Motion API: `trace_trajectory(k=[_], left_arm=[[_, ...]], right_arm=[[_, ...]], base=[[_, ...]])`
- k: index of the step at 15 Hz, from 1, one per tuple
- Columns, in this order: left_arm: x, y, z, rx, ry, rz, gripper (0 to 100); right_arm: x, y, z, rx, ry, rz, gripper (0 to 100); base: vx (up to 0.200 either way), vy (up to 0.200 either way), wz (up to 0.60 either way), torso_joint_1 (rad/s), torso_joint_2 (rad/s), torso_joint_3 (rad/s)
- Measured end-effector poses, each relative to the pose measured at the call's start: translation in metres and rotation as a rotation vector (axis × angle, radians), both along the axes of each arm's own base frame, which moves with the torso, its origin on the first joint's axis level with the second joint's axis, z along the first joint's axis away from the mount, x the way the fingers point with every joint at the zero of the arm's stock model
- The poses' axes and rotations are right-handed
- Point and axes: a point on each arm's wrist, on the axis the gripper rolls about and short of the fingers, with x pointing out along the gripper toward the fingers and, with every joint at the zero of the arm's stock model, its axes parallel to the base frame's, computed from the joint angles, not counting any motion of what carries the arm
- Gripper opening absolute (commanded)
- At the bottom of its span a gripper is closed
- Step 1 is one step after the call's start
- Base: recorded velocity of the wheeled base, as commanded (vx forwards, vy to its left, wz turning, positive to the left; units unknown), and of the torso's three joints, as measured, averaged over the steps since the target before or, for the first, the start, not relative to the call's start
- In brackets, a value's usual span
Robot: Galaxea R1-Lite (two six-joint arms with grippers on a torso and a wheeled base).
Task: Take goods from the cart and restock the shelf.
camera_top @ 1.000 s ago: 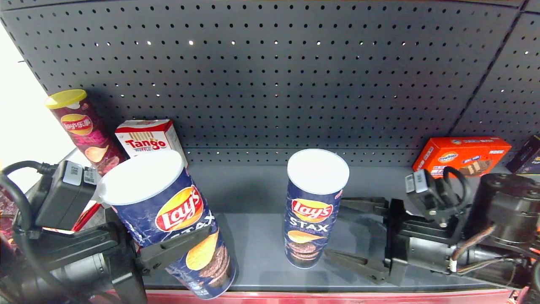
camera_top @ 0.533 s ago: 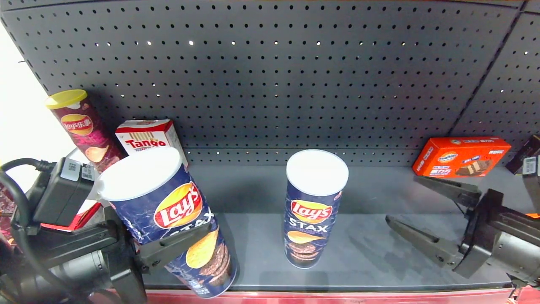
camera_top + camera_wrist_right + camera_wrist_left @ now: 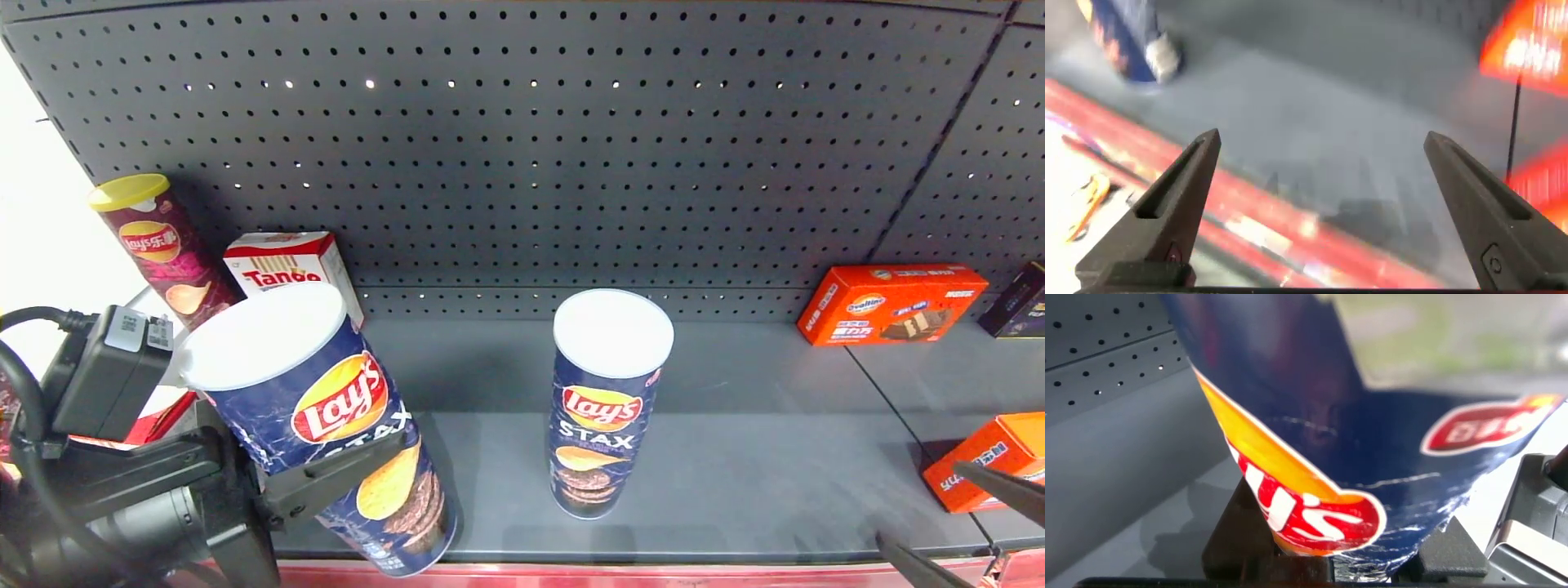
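Note:
A blue chip can [image 3: 326, 425] with a white lid leans tilted over the shelf's [image 3: 735, 457] front left part, and my left gripper [image 3: 314, 461] is shut on its body. The left wrist view has that can [image 3: 1355, 457] pressed close against the gripper base. A second blue can [image 3: 608, 408] stands upright mid-shelf, untouched. My right gripper [image 3: 922, 502] sits at the shelf's front right corner, far from both cans, open and holding nothing. In the right wrist view its fingers [image 3: 1200, 163] spread wide over the shelf edge.
A purple can with a yellow lid [image 3: 159, 245] and a white-red wafer box [image 3: 286, 265] stand at the back left. Orange boxes [image 3: 894, 302] [image 3: 988, 461] and a dark box [image 3: 1016, 302] sit on the right. A pegboard wall [image 3: 522, 163] backs the shelf; a red strip [image 3: 612, 574] lines its front.
My right gripper, open beside the standing can a second ago, has pulled back right and down to the picture's corner. The left gripper with its can stayed still.

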Motion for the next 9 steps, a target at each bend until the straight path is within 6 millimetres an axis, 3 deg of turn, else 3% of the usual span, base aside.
trace_trajectory(k=[7,9], left_arm=[[-0.001,0.0,0.0,-0.001,-0.001,-0.004,0],[-0.002,0.0,-0.001,0.001,0.002,-0.005,0]], right_arm=[[-0.057,-0.038,-0.055,-0.019,0.113,-0.009,100],[-0.069,-0.046,-0.061,0.01,0.085,-0.06,100]], base=[[0.0,0.0,0.0,0.0,0.0,0.0],[0.0,0.0,0.0,0.0,0.0,0.0]])
